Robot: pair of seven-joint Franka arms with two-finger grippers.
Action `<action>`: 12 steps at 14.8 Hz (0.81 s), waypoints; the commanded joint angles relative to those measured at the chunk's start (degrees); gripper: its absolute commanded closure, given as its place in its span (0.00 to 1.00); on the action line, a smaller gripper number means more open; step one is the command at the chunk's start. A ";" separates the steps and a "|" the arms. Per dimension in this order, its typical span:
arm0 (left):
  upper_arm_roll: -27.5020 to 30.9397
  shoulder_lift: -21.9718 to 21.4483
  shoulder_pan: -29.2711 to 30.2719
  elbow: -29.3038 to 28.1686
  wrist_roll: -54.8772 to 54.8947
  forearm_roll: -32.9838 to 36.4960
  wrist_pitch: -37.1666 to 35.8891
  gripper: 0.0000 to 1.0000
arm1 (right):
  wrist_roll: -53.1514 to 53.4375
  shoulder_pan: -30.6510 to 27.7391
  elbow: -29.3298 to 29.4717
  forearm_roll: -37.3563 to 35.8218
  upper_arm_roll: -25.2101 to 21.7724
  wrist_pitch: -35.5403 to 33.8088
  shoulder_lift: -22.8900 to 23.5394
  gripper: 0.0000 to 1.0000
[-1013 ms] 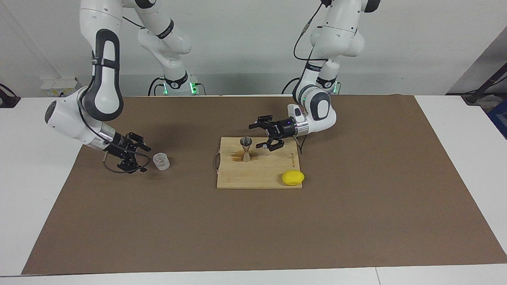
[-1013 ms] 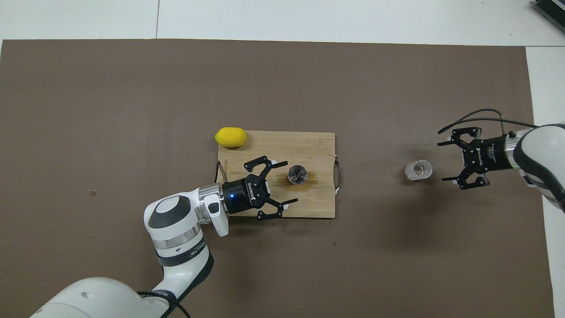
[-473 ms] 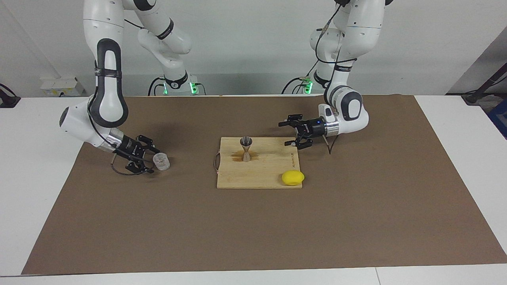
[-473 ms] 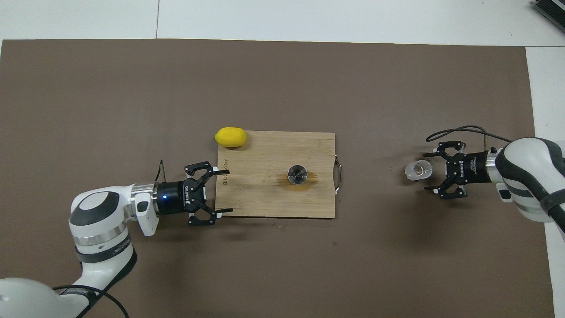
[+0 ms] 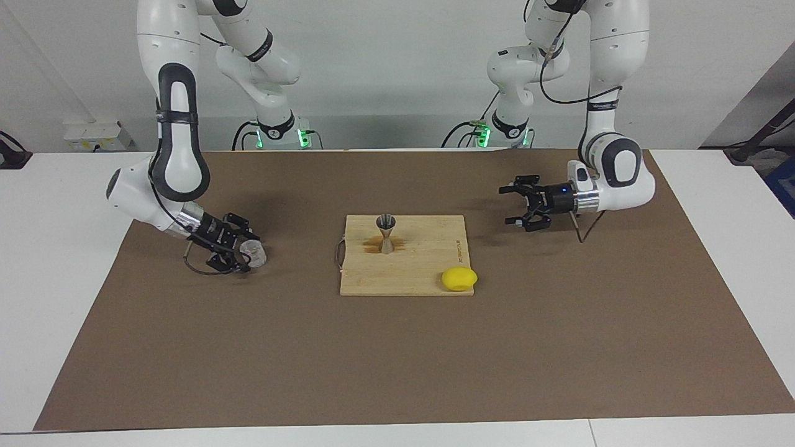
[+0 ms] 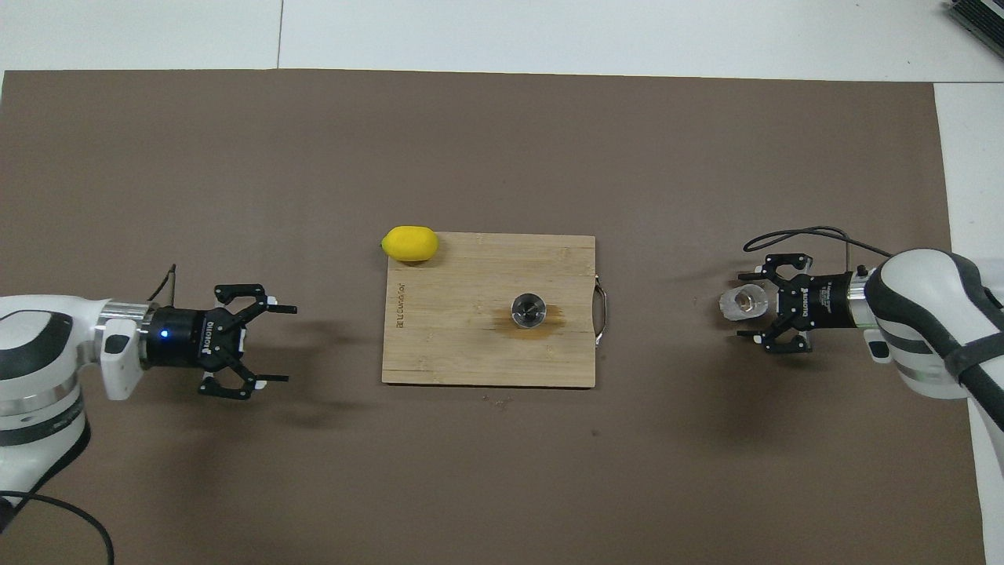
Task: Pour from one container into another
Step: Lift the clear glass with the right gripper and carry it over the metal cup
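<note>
Right now the grasp on the pouring vessel is the step in hand, and pouring has not begun. Taking the wooden cutting board (image 5: 404, 254) as the landmark: the clear ribbed glass tumbler (image 5: 254, 253) stands on the brown mat (image 5: 397, 360) well apart from the board, toward the right arm's end of the table, and the right gripper (image 5: 243, 251) is down at it, its fingers spread to either side of the glass. From the overhead view the fingers (image 6: 747, 276) bracket the tumbler (image 6: 742, 303) with the jaws almost fully open; I cannot tell whether the pads already touch the glass, and it looks not yet clamped. The grey metal jigger (image 5: 386, 233) stands upright on the board, on a darker stain near the board's handle end, with nothing holding it. A lemon (image 5: 459, 279) lies at the board's corner farther from the robots, toward the left arm's end. The left gripper (image 5: 526, 210) hangs low over the mat off the board's end on the left arm's side, jaws wide and empty, and that arm is moving away from the board. As I judge it, the next move calls for closing squarely on the tumbler's ribbed sides, lifting it level, carrying it over to the jigger and tipping slowly, since the jigger's mouth is small and its narrow waist makes it easy to knock over.
</note>
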 commanded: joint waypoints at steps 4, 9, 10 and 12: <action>-0.60 3.77 8.36 15.48 -7.33 20.88 -5.09 0.00 | -1.83 -0.15 -1.82 2.44 0.15 0.34 -1.82 0.59; -0.51 2.64 9.69 25.67 -17.50 35.91 -5.18 0.00 | 1.59 2.12 -0.33 2.53 0.50 -0.01 -4.36 0.91; -0.51 2.55 9.69 27.70 -19.61 37.94 -5.35 0.00 | 3.17 3.70 -0.33 2.45 0.42 0.16 -5.24 0.91; -0.51 0.97 9.51 29.64 -23.91 40.50 -4.74 0.00 | 6.85 6.86 -0.24 2.36 0.42 0.69 -6.74 0.92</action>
